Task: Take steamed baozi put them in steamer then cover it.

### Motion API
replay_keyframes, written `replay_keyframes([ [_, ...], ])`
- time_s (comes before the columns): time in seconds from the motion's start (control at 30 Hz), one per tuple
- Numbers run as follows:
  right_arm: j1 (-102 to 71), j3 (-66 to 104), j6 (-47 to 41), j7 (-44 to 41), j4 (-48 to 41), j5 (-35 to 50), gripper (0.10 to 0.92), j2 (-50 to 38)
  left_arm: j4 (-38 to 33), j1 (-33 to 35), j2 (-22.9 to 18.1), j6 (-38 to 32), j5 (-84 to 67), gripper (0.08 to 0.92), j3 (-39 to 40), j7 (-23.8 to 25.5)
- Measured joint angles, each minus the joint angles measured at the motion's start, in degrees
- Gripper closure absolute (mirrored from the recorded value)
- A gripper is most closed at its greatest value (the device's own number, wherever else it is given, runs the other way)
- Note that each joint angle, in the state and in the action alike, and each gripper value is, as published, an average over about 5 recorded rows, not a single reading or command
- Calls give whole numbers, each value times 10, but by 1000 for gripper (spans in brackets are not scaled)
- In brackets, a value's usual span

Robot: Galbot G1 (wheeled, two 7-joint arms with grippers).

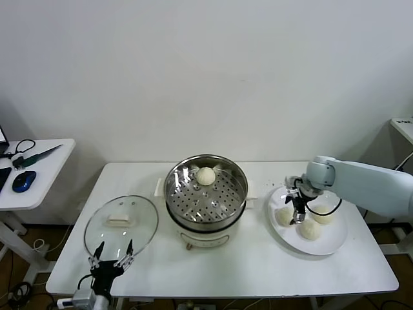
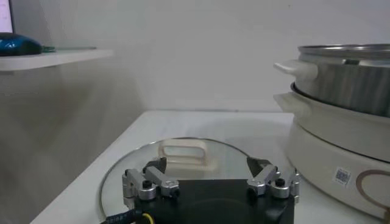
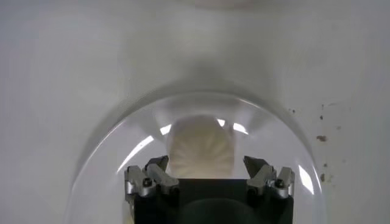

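Observation:
One baozi [image 1: 206,175] lies at the back of the perforated tray in the shiny steamer [image 1: 173,200] at the table's middle. Three baozi lie on a white plate [image 1: 332,242] to the right: one on the left [image 1: 284,216], one in front [image 1: 310,228], one on the right [image 1: 322,213]. My right gripper [image 1: 299,216] points down among them. In the right wrist view it [image 3: 205,161] is open, with a bun [image 3: 201,146] between the fingers. The glass cover [image 1: 121,224] lies flat at front left. My left gripper [image 1: 111,250] is open just before it, facing its handle [image 2: 183,152].
A side table [image 1: 45,161] with a blue mouse [image 1: 23,181] and cables stands at the far left. The steamer's white base and side handle [image 2: 347,79] rise close beside the cover. The table's front edge runs just behind my left gripper.

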Motion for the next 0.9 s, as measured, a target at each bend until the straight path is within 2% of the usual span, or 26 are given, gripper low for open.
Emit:
replay_keyframes([
  [0.27, -11, 12, 1, -3, -12, -7, 377, 5, 2, -2, 0, 0, -1, 177, 0, 0],
  [0.63, 42, -6, 20, -33, 5, -1, 389, 3, -3, -1, -1, 3, -1, 177, 1, 0],
  [0.9, 197, -79, 31, -73, 43, 72, 389, 27, -8, -1, 1, 6, 2, 177, 5, 0],
])
